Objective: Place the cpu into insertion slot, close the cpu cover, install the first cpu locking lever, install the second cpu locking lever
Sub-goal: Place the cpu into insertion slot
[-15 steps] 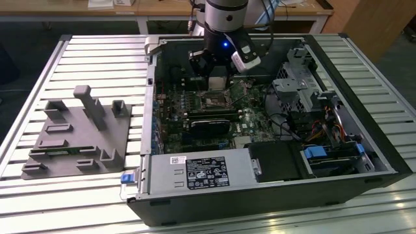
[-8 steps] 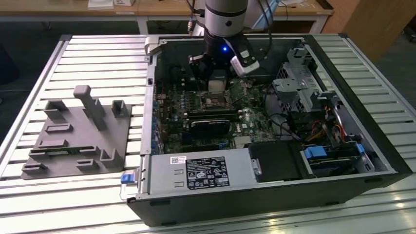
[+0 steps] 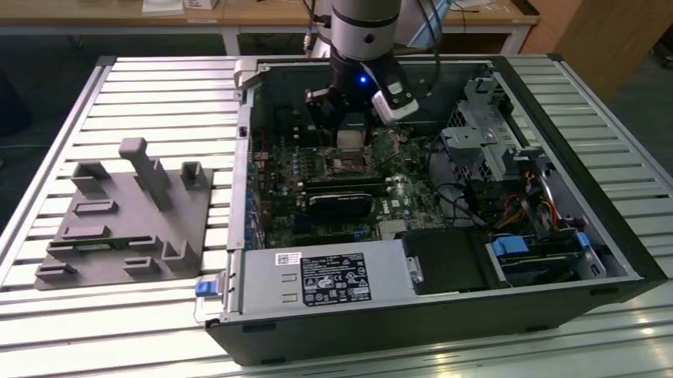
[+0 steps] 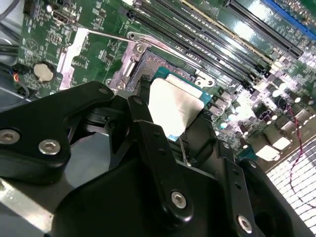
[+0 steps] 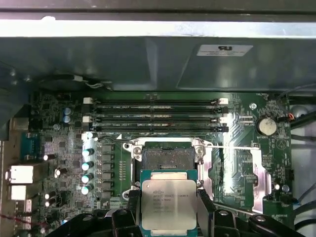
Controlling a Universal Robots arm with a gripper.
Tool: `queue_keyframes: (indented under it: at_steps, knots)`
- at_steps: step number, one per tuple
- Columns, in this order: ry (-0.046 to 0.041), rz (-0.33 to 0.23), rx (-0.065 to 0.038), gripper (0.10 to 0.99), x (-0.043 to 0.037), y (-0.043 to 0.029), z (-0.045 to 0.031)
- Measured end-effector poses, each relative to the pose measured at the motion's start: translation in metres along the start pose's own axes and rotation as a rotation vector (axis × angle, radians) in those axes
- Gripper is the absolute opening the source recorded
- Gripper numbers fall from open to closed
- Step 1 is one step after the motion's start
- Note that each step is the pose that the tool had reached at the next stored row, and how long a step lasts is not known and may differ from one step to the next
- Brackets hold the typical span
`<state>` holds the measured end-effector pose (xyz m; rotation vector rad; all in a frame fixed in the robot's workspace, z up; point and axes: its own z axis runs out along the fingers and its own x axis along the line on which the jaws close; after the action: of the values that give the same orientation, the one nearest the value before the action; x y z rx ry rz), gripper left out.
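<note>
My gripper (image 5: 168, 211) is shut on the cpu (image 5: 168, 201), a flat square chip with a dull silver top, holding it by two opposite edges between black fingers (image 5: 132, 207). The chip hangs just above the motherboard, a little short of the insertion slot (image 5: 167, 155), whose dark centre lies uncovered inside a silvery rim. In the second wrist view the cpu (image 4: 174, 106) overlaps one edge of the slot (image 4: 150, 61). A thin wire lever (image 5: 232, 147) runs out sideways from the rim. I cannot tell the cpu cover apart from the rim. In the exterior view the gripper (image 3: 351, 135) is inside the open computer case (image 3: 620, 260).
Long black memory slots (image 5: 158, 113) lie just beyond the slot, with the case wall (image 5: 148, 59) behind them. A row of capacitors (image 5: 87, 165) stands beside the slot. A black card (image 3: 339, 197), a labelled box (image 3: 334, 277) and a drive cage (image 3: 478, 142) crowd the case. A grey fixture (image 3: 126, 220) sits on the table.
</note>
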<state>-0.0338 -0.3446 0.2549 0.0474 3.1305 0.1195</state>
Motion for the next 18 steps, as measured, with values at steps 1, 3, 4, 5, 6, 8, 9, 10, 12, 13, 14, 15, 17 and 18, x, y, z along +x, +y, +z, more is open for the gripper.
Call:
queue_keyframes:
  at_steps: [1,3,4,5,6,8,9,10,12,13,14,15,17,18]
  knots:
    - [-0.0013,0.017,0.0,0.541,0.0,0.0,0.0001]
    - [-0.004,0.052,0.0,0.541,0.0,0.0,0.0005]
    - [-0.0054,0.07,0.0,0.541,0.0,0.0,0.0007]
    - [-0.0067,0.088,0.001,0.541,0.0,-0.0001,0.0009]
    - [-0.0081,0.106,0.001,0.541,0.0,-0.0001,0.001]
    - [-0.0108,0.143,0.001,0.541,0.0,-0.0001,0.0012]
    - [-0.0123,0.161,0.001,0.541,0.0,-0.0001,0.0013]
    - [-0.0137,0.179,0.001,0.541,0.0,-0.0001,0.0015]
    - [-0.0164,0.214,0.002,0.541,0.0,-0.0001,0.0016]
    - [-0.0177,0.231,0.002,0.541,0.0,-0.0001,0.0017]
    - [-0.019,0.248,0.002,0.541,0.0,-0.0001,0.0018]
    - [-0.0203,0.264,0.002,0.541,0.0,-0.0001,0.0018]
    - [-0.0229,0.297,0.002,0.541,0.0,-0.0002,0.002]
    - [-0.0241,0.314,0.002,0.541,0.0,-0.0001,0.002]
